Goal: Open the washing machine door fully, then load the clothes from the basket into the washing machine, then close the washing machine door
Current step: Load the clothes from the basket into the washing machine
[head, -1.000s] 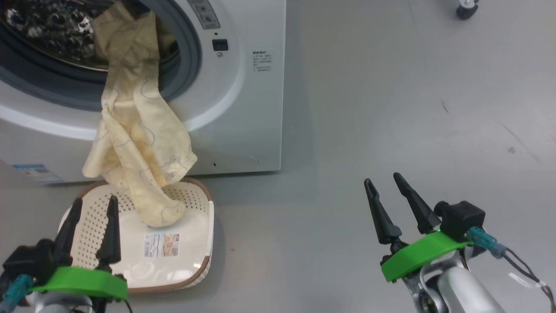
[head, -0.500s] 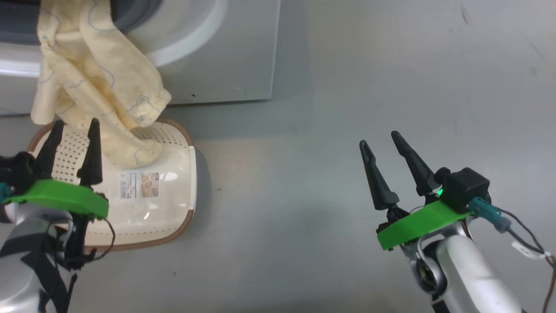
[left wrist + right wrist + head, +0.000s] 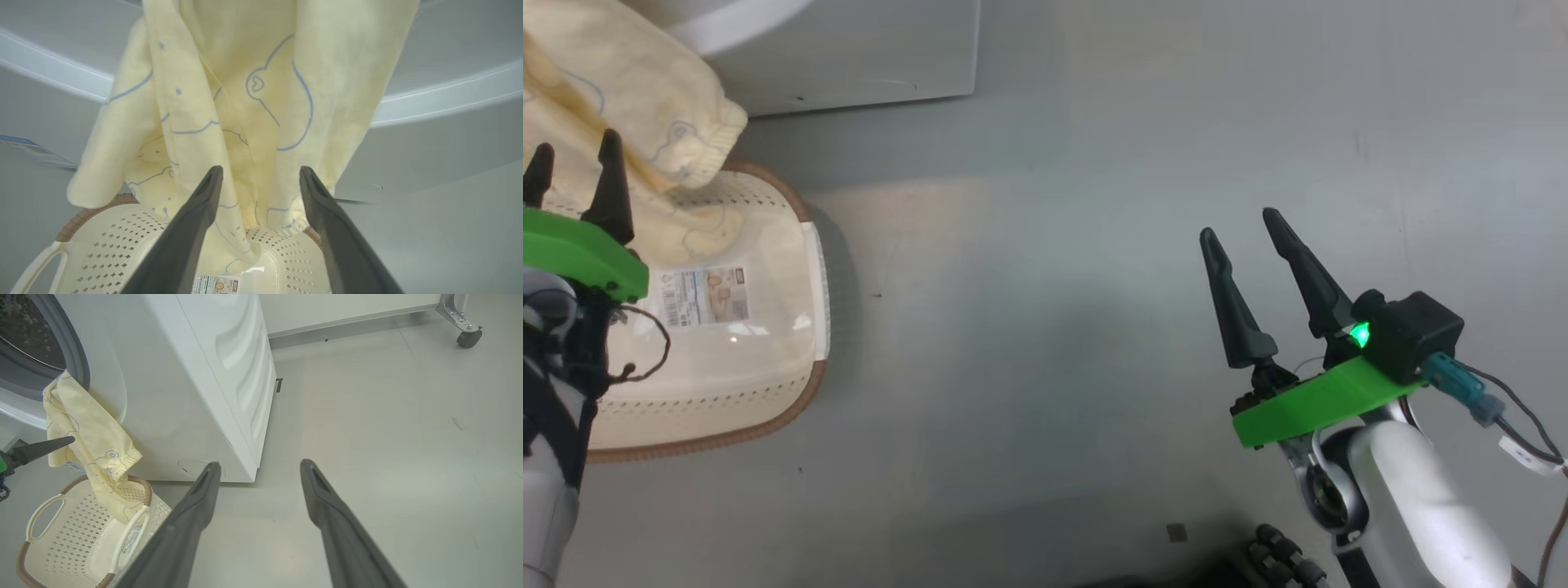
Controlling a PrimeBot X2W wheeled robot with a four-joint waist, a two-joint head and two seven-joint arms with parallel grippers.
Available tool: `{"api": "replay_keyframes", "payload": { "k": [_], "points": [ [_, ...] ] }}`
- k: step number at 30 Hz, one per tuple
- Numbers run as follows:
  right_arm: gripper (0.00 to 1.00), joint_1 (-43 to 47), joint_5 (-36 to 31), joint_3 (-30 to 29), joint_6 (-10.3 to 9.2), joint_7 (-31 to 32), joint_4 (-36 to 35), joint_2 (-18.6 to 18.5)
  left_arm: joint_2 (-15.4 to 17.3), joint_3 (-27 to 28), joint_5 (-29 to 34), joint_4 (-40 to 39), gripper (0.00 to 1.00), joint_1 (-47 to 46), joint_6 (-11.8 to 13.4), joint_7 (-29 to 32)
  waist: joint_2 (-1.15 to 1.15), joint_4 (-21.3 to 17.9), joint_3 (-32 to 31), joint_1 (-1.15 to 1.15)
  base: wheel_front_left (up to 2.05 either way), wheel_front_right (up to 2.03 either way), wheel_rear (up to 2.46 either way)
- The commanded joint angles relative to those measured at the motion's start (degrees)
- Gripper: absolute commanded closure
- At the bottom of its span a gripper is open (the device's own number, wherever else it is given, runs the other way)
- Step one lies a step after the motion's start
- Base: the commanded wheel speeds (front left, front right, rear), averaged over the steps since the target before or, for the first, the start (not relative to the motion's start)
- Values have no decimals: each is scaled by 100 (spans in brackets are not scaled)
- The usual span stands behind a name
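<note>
At the lower right of the head view, the right gripper hangs over bare grey floor, its two dark fingers spread wide with nothing between them. At the left edge of that view the left gripper is poised over the basket, likewise fully spread and holding nothing. In the left wrist view its fingertips frame the hanging fabric without closing on it, and contact cannot be told. The basket stands on the floor at the lower left, just in front of the washing machine, with a paper label on its bottom. The clothes, pale cream-yellow with thin blue line drawings, hang down the machine's front at the upper left, their lower end resting in the basket's far end. In the right wrist view the garment drapes out over the grey gasket at the upper left, with the steel drum behind it. Far off at the upper right of that view, a caster wheel stands on the floor.
</note>
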Motion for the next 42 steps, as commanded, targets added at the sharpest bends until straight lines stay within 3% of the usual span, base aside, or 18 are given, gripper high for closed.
{"api": "replay_keyframes", "payload": {
  "k": [1,12,24,35,36,37,38,42],
  "points": [
    [0,-19,7,110,1,-55,-237,13,391,55,-113,129,0,-231,3,48,0,-167,215,-1,0,0,0],
    [0,28,37,107,1,-55,-413,13,513,-29,-390,1345,0,-1050,3,13,0,-304,510,-1,0,0,0],
    [0,-38,-1,150,1,-55,-492,13,530,-385,-617,1788,0,-1653,3,129,0,-321,777,-1,0,0,0],
    [0,-41,0,159,1,-55,-518,13,679,-717,-923,1725,0,-2066,2,185,0,-360,912,-1,0,0,0],
    [0,-43,-1,160,1,-55,-519,13,676,-737,-977,1709,10,-2082,2,207,0,-358,914,-1,0,0,0],
    [0,-46,0,161,1,-55,-519,13,687,-766,-1015,1688,73,-2099,2,209,0,-356,916,-1,0,0,0],
    [0,-50,1,162,1,-55,-518,13,702,-797,-1049,1667,100,-2111,2,202,0,-355,917,-1,0,0,0],
    [0,-65,3,149,1,-55,-507,13,738,-918,-1192,1571,100,-2091,2,78,0,-326,895,-1,0,0,0]
  ]
}}
